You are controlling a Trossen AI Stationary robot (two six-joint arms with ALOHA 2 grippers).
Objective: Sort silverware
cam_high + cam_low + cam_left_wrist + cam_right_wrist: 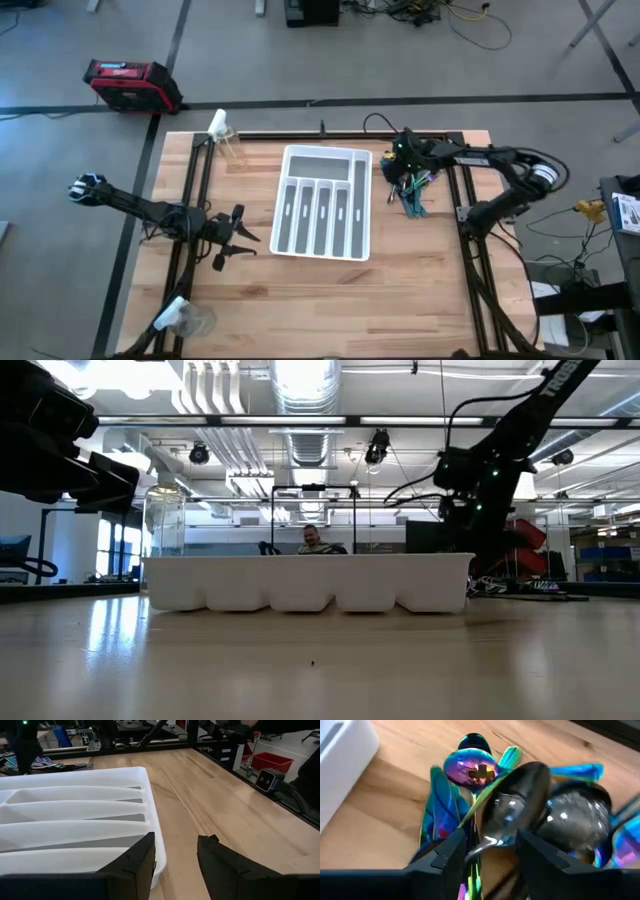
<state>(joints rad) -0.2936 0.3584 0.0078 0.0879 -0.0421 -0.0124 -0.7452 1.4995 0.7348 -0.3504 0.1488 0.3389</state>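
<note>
**Right gripper down on the silverware pile, left arm waiting beside the tray**

From above, the white tray (322,202) sits mid-counter (420,270), a smooth plastic organiser with one crosswise slot and long narrow ones. The right arm reaches in from the tray's right, elbow bent, its gripper (408,180) lowered onto the silverware (414,196), a small shiny teal-and-blue heap just right of the tray. The left arm lies low and stretched out on the tray's left, its gripper (236,237) near the tray's left wall.

At counter height, the tray (305,582) shows as a long white scalloped wall; the right arm slants down behind its right end. A person sits far behind the tray.

The left wrist view shows its gripper (175,865) moderately open and empty, at the tray's corner (150,795), over pale wood planks.

The right wrist view shows its gripper (490,852) narrowly spread around a dark mirror-polished spoon (512,815), amid iridescent spoons and handles (470,767); whether the fingers actually press it I cannot tell.
</note>
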